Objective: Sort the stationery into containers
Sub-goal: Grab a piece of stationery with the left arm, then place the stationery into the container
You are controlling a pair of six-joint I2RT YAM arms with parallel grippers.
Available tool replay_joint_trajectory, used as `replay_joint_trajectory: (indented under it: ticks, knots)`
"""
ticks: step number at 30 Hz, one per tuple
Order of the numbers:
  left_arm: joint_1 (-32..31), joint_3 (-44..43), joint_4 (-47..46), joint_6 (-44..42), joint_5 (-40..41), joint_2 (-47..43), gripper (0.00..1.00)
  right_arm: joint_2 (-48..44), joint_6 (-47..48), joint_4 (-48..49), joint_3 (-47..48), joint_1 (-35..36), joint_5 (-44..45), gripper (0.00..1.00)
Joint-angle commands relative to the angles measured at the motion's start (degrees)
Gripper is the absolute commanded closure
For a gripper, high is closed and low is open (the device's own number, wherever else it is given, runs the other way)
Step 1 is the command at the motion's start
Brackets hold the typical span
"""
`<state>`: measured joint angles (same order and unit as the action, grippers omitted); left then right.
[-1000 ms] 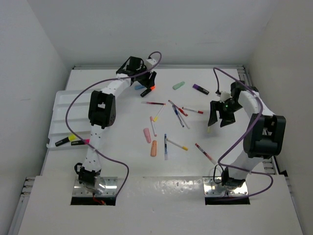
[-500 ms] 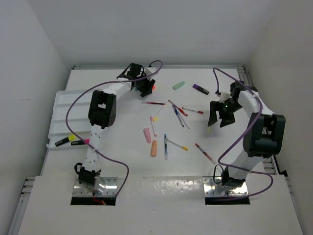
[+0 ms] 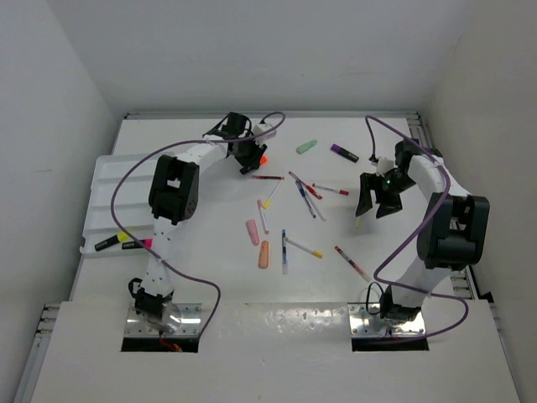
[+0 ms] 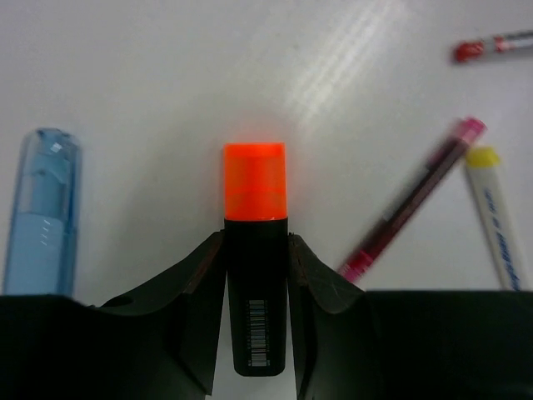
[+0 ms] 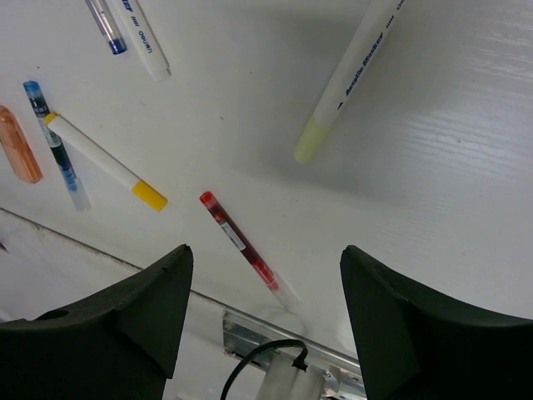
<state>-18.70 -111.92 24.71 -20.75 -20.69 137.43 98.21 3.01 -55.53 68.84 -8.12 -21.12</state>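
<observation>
My left gripper is at the far middle of the table, shut on a black highlighter with an orange cap; its fingers press both sides of the barrel. A blue highlighter lies to its left, and a pink pen and a yellow-capped pen to its right. My right gripper is open and empty, held above the table with a red pen and a pale yellow pen below it. The white divided tray stands at the left with highlighters at its near end.
A green highlighter and a black-purple one lie at the back. Pink and orange highlighters and several thin pens are scattered mid-table. Metal base plates sit at the near edge.
My left gripper has swung towards the near side, onto the orange-capped highlighter, and now holds it. The right arm has not moved.
</observation>
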Motion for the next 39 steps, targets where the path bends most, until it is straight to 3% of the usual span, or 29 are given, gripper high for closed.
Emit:
replay_joint_trajectory:
  ticks: [1, 5, 8, 11, 12, 16, 18, 24, 28, 39]
  knots:
    - [-1.9, 3.7, 4.0, -1.0, -1.4, -10.3, 0.92, -2.7, 0.3, 0.0, 2.3, -0.2, -2.3, 0.30]
    - [-1.1, 10.6, 5.5, -2.8, -4.1, -23.6, 0.96, -5.7, 1.0, -0.4, 1.3, -0.2, -3.3, 0.30]
    - [1.8, 13.8, 11.4, -8.8, -10.5, -33.2, 1.00, -7.6, 1.7, -0.2, -0.5, -0.2, -4.3, 0.30]
    - [6.3, 17.9, 22.2, -19.7, -17.1, -41.5, 1.00, -9.6, 2.0, 0.1, -2.3, -0.2, -5.6, 0.30]
    - [7.6, 18.6, 28.7, -26.9, -20.2, -43.5, 1.00, -10.1, 2.1, 0.2, -3.0, -0.1, -6.1, 0.30]
    - [16.9, 21.3, 43.7, -42.4, -23.9, -51.6, 1.00, -11.0, 2.0, 0.1, -4.1, 0.1, -7.4, 0.30]
    - [18.6, 22.5, 50.8, -48.9, -22.6, -53.0, 1.00, -11.3, 1.8, -0.2, -4.3, 0.6, -7.8, 0.30]
    - [29.1, 35.6, 51.0, -62.7, -13.6, -62.9, 1.00, -12.0, 1.9, 0.1, -4.9, 2.1, -7.9, 0.30]
    - [34.4, 40.4, 50.9, -70.5, -8.0, -60.9, 1.00, -11.6, 2.0, 0.2, -5.6, 2.5, -8.0, 0.30]
    - [51.3, 42.7, 49.1, -92.2, 4.6, -52.9, 1.00, -10.1, 1.7, -0.3, -5.3, 2.9, -7.0, 0.30]
